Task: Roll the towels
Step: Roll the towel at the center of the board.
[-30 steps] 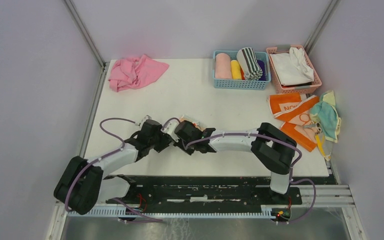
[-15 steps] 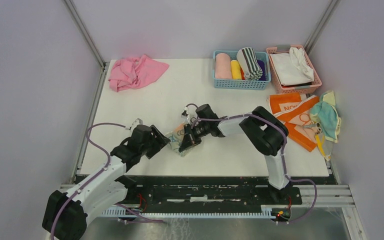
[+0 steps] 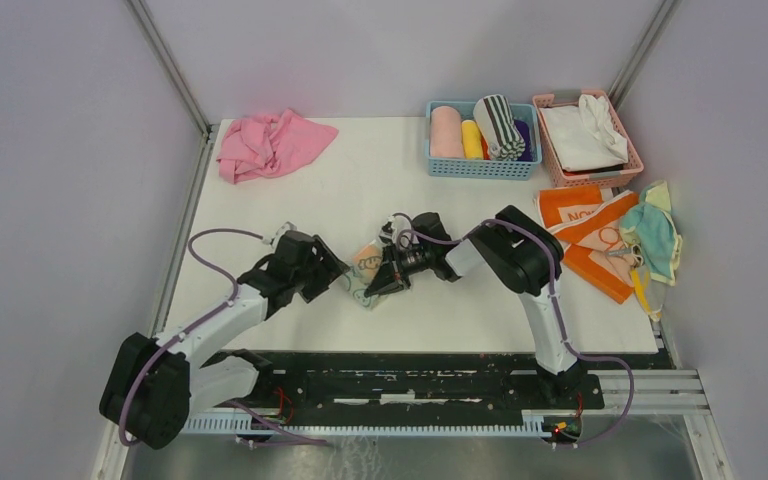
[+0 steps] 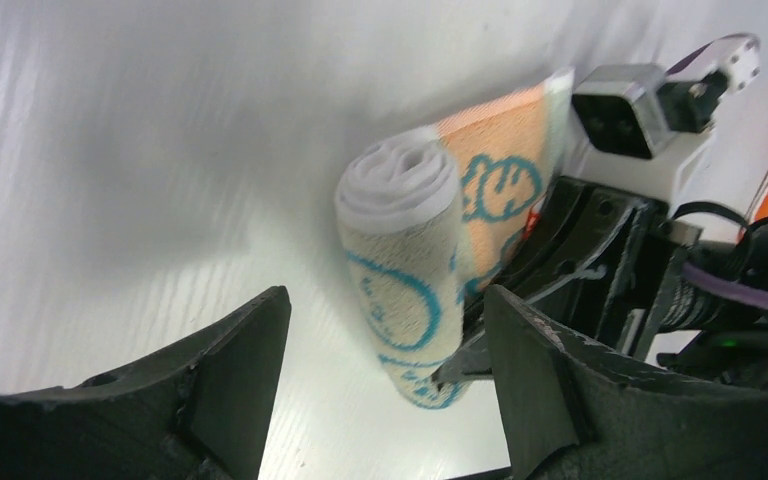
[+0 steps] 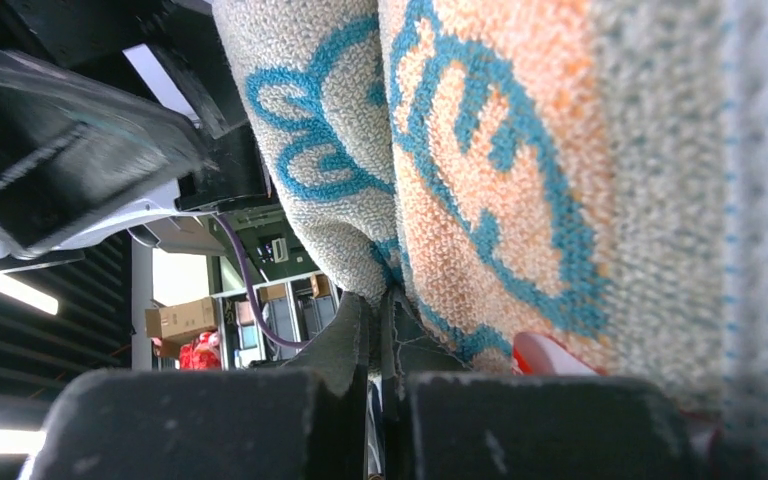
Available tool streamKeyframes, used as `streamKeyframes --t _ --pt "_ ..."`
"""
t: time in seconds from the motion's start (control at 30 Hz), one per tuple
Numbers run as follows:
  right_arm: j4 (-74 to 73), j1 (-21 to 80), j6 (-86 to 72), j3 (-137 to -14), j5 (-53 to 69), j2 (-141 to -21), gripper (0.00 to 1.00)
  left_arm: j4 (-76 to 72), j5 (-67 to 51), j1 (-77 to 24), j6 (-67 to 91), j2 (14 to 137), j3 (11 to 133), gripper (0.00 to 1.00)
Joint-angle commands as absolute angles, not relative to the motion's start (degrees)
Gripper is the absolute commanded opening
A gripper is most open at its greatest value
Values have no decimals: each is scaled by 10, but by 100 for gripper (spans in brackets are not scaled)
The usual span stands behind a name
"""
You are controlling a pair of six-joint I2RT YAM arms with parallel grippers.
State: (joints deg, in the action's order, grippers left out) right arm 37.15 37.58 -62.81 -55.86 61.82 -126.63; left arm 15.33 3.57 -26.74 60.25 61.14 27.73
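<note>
So the rolled bunny towel [image 4: 405, 260] is seen toward the near middle of the table [image 3: 290, 200], right between the two arms. Whether it's fully resting on the surface can't be told. One end of it is pinched by the right jaws, which are pressed tight together on the cloth. The left jaws are spread wide, just off the roll's other side, with nothing gripped. An orange towel [image 3: 575, 215] and a teal-and-yellow towel [image 3: 652, 232] are heaped at the right edge, beside the pink basket [image 3: 590, 178].
</note>
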Motion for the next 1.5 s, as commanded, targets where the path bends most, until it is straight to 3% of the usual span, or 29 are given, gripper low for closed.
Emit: streamKeyframes --t 0.0,0.23,0.4,0.5,0.6,0.7,0.83,1.1,1.27,1.47 --pt "324 364 -590 -544 590 -1294 0 86 29 -259 571 664 330 78" --pt "279 356 -559 -543 579 -1294 0 84 11 -260 558 772 366 72" --pt "269 344 -558 -536 573 -1299 0 81 19 -259 559 756 352 68" --pt "265 338 -559 -531 569 -1305 0 95 21 -255 542 766 357 56" --pt "264 334 -558 -527 569 -1305 0 116 10 -245 520 800 372 37" --pt "253 332 -550 -522 566 -1301 0 127 6 -230 510 815 373 34" --pt "236 332 -537 -520 562 -1293 0 128 -1 -215 507 788 366 38" --pt "236 328 -541 -517 565 -1293 0 98 -20 -197 508 646 299 72" --pt "238 326 -541 -516 566 -1300 0 37 -59 -196 510 603 244 78" --pt "237 326 -540 -516 565 -1299 0 -53 -121 -197 531 662 216 76"
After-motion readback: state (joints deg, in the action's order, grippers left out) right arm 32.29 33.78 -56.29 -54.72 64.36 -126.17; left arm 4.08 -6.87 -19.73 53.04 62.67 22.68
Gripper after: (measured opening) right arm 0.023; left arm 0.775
